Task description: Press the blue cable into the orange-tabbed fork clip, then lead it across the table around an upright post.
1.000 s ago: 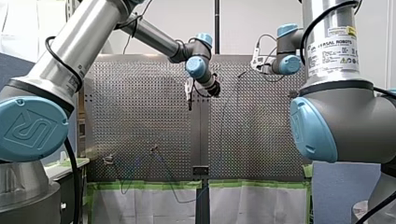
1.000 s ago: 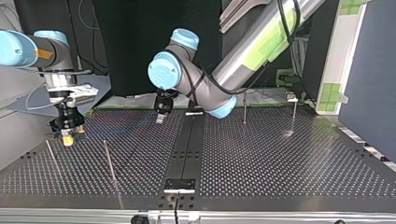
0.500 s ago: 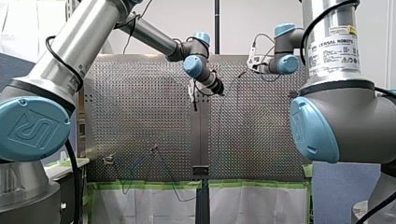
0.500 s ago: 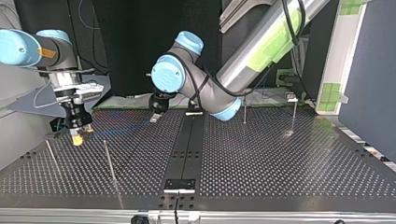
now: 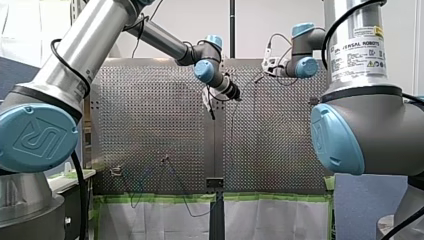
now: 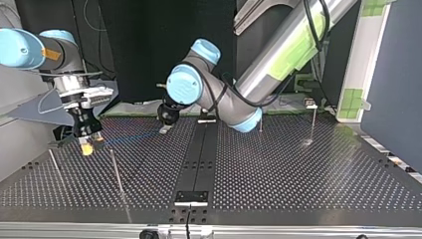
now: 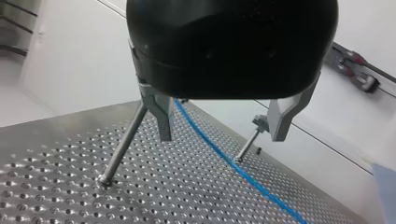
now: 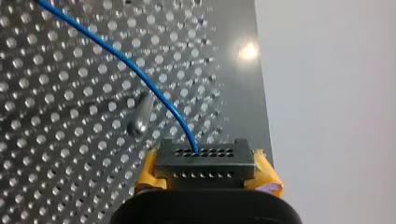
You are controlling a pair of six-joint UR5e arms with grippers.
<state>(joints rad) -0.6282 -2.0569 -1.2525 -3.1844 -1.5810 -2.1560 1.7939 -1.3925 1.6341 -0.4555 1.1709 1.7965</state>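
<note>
Plainly, as we judge it, the step in hand is the leading of the cable. Our right gripper (image 8: pixel 205 159), black with yellow pads, is clamped on a dark block with rows of holes, and the thin blue cable (image 8: pixel 126 60) runs away from it low over the perforated metal table (image 6: pixel 298 174). Our left gripper (image 7: pixel 222 133), black with bare metal fingers (image 7: pixel 163 123), hangs over the table near its middle with the fingers apart and nothing held. The cable passes below the gap between them, apparently untouched. We cannot make out the orange-tabbed fork clip in any view, so we cannot tell whether the cable is seated there.

To do this step well, we would carry the held part low and steady, with just enough tension that the line neither sags nor whips. We would pass it on the outer side of the slim upright steel post (image 8: pixel 139 119) just beside the right gripper, so the cable bears on the shaft rather than riding over the top. The left gripper could descend to steady the free span, closing only once the cable lies squarely between its fingers.

We count two arms, two grippers and one cable. In the top view we count four thin upright rods: one rod (image 6: pixel 54 169) and a second rod (image 6: pixel 117 174) near the right gripper, and a third rod (image 6: pixel 260 117) and a fourth rod (image 6: pixel 313 124) well apart from it.
</note>
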